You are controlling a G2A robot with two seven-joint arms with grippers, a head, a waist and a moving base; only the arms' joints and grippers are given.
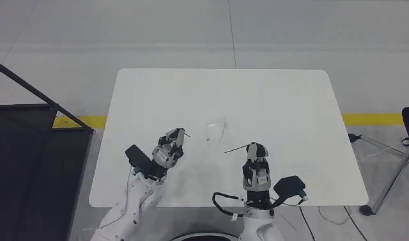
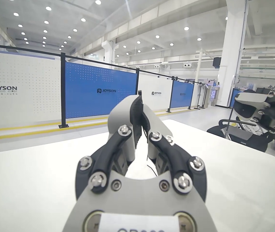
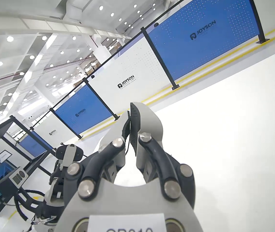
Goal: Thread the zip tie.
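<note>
the right gripper [image 1: 255, 146] is pinched closed on the zip tie [image 1: 235, 149], whose thin black strap juts out sideways from its fingertips toward the left gripper [image 1: 176, 136]. that one is closed too, on a short black stub [image 1: 185, 134] that pokes out just past its fingertips. whether the stub is the tie's head or a separate piece, i can't tell. the free strap tip and the stub are apart, with open space between the two grippers. a clear flimsy thing [image 1: 216, 130] lies on the table [image 1: 287, 100] just ahead of that space. to thread well, i'd line the strap tip up square with the stub's opening, close the distance slowly, and grip both firmly so the limp strap doesn't bend away.
</note>
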